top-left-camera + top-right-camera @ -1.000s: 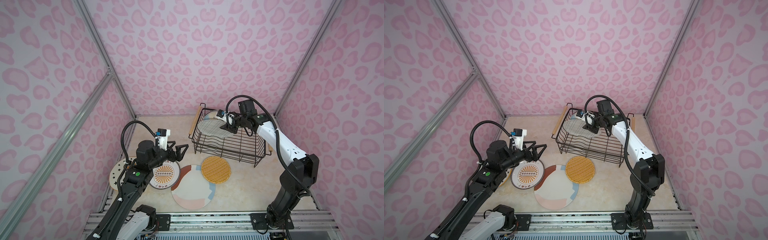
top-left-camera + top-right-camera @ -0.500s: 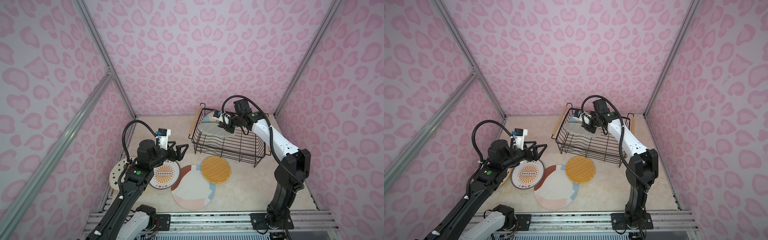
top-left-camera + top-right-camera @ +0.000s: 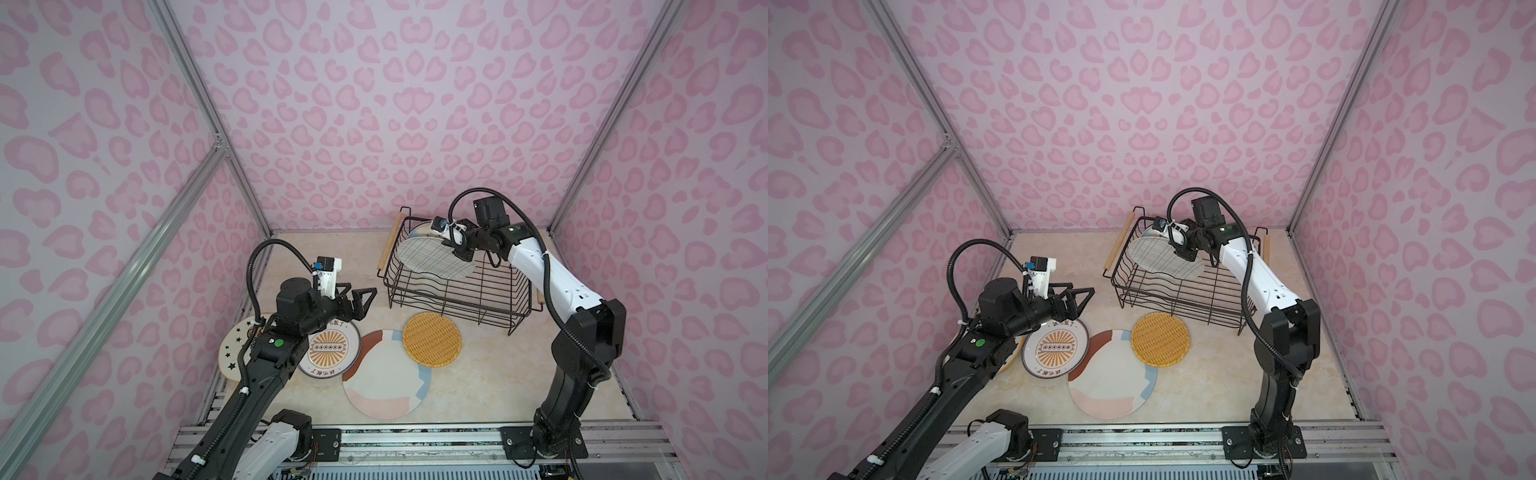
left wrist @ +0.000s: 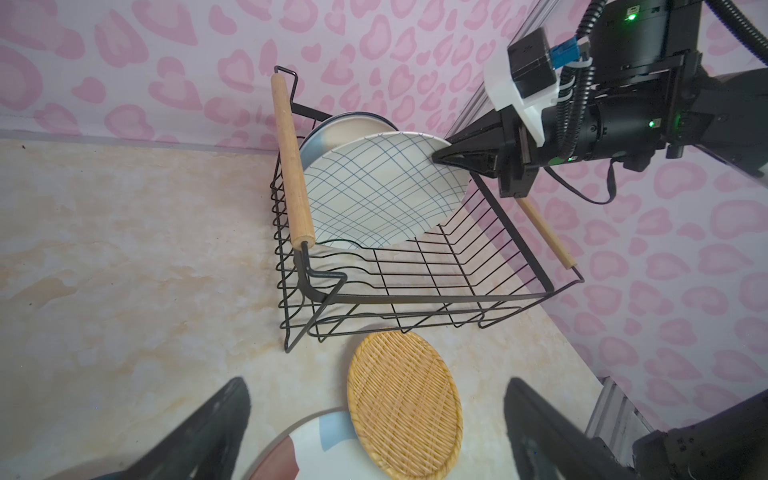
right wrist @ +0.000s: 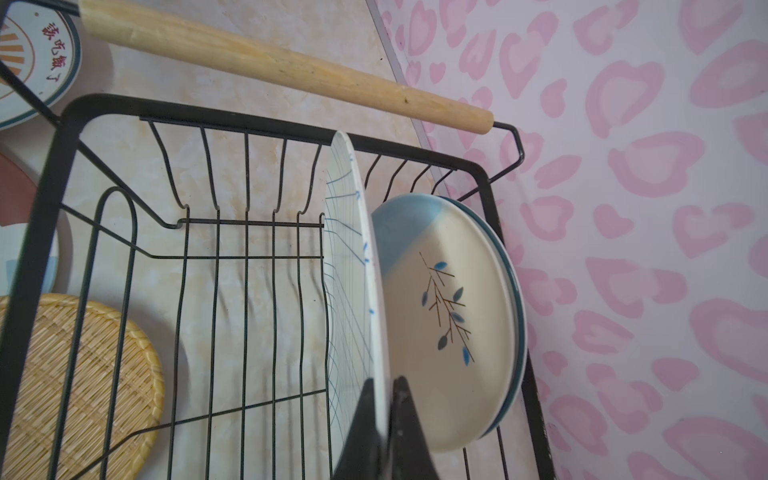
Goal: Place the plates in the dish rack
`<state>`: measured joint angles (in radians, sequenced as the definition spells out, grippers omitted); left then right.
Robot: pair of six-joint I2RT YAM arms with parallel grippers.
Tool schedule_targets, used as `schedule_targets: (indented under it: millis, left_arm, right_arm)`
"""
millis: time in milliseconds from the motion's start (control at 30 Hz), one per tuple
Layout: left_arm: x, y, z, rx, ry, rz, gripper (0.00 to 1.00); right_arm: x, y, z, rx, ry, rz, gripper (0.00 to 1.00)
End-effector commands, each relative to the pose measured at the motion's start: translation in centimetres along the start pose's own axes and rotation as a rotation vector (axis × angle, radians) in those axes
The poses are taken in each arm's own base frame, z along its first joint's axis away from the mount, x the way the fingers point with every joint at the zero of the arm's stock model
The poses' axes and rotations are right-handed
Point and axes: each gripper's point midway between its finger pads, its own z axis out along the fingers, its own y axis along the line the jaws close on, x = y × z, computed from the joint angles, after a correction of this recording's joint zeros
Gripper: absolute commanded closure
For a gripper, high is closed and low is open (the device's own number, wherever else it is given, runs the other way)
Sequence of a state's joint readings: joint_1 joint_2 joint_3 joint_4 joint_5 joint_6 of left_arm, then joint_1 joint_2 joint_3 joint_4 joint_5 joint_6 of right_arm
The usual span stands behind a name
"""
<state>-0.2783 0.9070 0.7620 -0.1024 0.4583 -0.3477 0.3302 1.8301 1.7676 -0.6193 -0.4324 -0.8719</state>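
Since the right gripper (image 5: 384, 386) is clamped on its rim, the grid plate (image 5: 349, 270) stands on edge inside the dish rack (image 3: 478, 305), just beside the blue-cream plate (image 5: 449, 311) at the far end. The nearer wire slots are unfilled. The left gripper (image 3: 358, 300) hovers with fingers apart above the sunburst plate (image 3: 328, 349). The woven plate (image 3: 432, 345) lies close to the rack's near wall.

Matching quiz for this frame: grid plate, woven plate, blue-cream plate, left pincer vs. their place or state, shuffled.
1 grid plate
2 woven plate
3 blue-cream plate
4 left pincer

A open, holding nothing
B flat in front of the dish rack
C in the rack, rim clamped by the right pincer
D standing at the rack's far end, ungripped

Pairs: 1-C, 2-B, 3-D, 4-A
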Motion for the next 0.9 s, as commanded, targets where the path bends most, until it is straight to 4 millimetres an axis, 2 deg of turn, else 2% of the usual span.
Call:
schedule_targets:
  millis: [0,167,367,700,867]
  left_arm:
    - [-0.8,-0.3,0.1,0.010,-0.022,0.014,0.03]
    - [-0.8,-0.1,0.2,0.005,-0.020,0.011,0.03]
    - [-0.6,0.0,0.3,0.003,-0.014,0.012,0.03]
    - [-0.7,-0.3,0.2,0.017,-0.015,0.014,0.03]
    - [-0.7,-0.3,0.2,0.018,-0.015,0.013,0.03]
  right_arm:
    - [0.2,1.2,-0.4,-0.049,-0.019,0.048,1.00]
    - [0.4,1.1,-0.6,-0.047,-0.041,0.063,1.00]
    - [0.6,0.2,0.5,-0.031,-0.031,0.100,1.00]
    - [0.4,-0.2,1.8,-0.083,0.002,0.173,1.00]
    - [0.1,0.2,2.3,-0.099,0.009,0.172,1.00]
